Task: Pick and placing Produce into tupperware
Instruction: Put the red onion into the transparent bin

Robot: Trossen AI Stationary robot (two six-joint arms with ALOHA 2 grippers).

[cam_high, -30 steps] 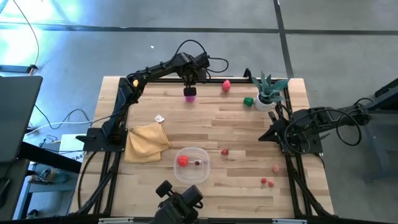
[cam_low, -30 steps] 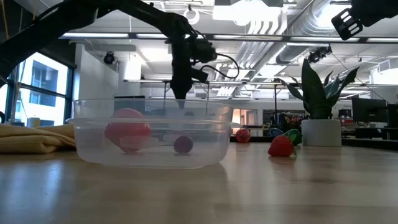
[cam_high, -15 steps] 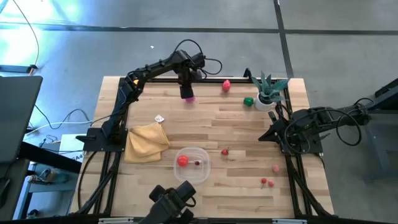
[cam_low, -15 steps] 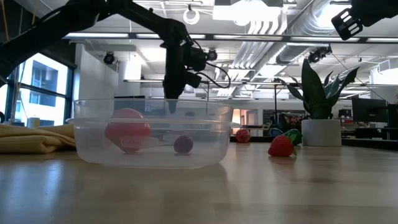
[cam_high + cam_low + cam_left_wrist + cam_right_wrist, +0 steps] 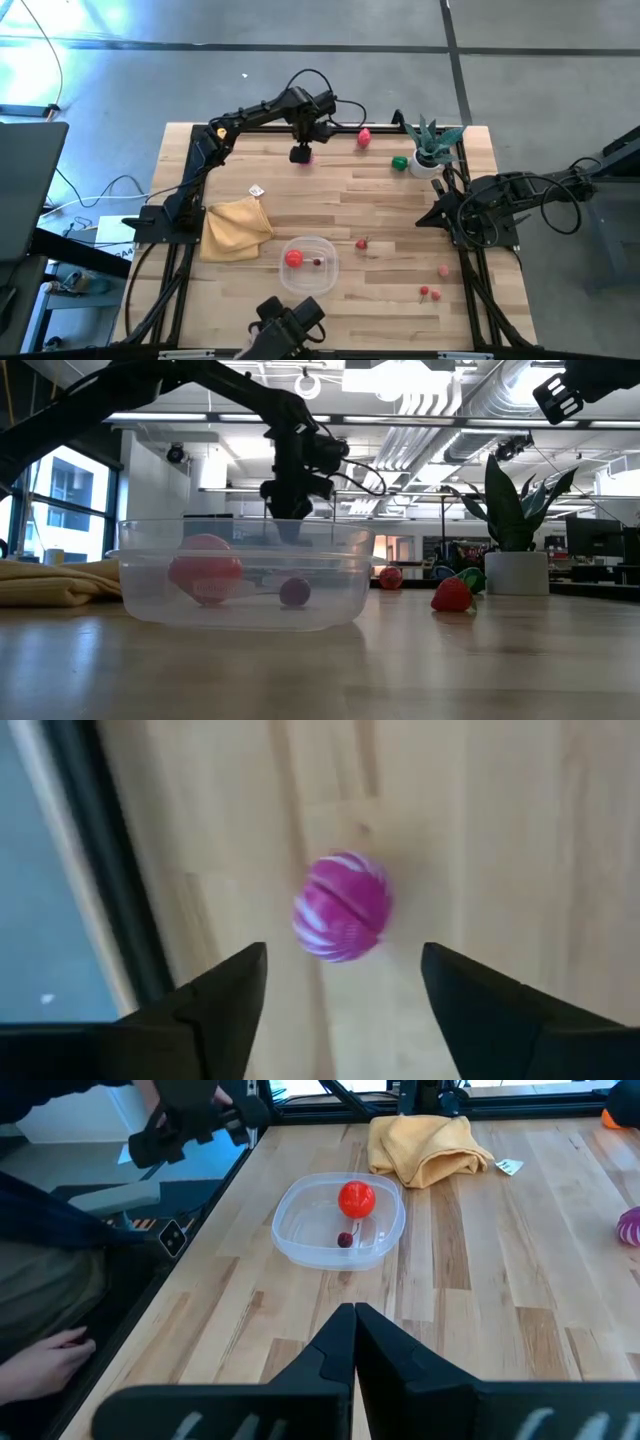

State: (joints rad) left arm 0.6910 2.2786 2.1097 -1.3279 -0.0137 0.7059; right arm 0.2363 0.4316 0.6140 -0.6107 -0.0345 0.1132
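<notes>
Four views, each in turn.

High view – table (image 5: pixel 380 200): light wood, dark frame round it.
High view – left gripper (image 5: pixel 300 154): at 12 o'clock of table, near far edge, over the magenta ball (image 5: pixel 307 158), which peeks out just beside it.
High view – right gripper (image 5: pixel 447 222): waits at 3 o'clock edge, arm folded.
High view – tupperware (image 5: pixel 309 264): 6 o'clock of centre, clear; holds red fruit (image 5: pixel 293 258) and small dark berry (image 5: pixel 318 262).
High view – yellow cloth (image 5: pixel 236 228): 9 o'clock of tupperware, close by.
High view – loose produce: pink-red piece (image 5: pixel 364 137) at far edge, green piece (image 5: pixel 400 162) just beside potted plant (image 5: pixel 430 145), small red piece (image 5: pixel 361 243) at 3 o'clock of tupperware, pink piece (image 5: pixel 443 270) and red pair (image 5: pixel 430 293) toward 5 o'clock corner.

Low view – tupperware (image 5: pixel 330 595): front centre; red fruit (image 5: pixel 205 570) and dark berry (image 5: pixel 294 592) inside.
Low view – left gripper (image 5: pixel 285 520): comes down behind tupperware; ball hidden.
Low view – strawberry-like red piece (image 5: pixel 452 594): beside white plant pot (image 5: pixel 518 572).

Left wrist view – fingers (image 5: pixel 215 1005): spread apart, released, nothing gripped.
Left wrist view – magenta ball (image 5: pixel 342 907): white-streaked, lies on table between the two fingers, touching neither.

Right wrist view – fingers (image 5: pixel 325 1370): pressed together, clenched on nothing.
Right wrist view – tupperware (image 5: pixel 295 1240): ahead on table, red fruit (image 5: pixel 357 1198) and berry (image 5: pixel 344 1239) in it; yellow cloth (image 5: pixel 425 1145) beyond.
Right wrist view – person: hand (image 5: pixel 45 1355) shows off the table edge.
</notes>
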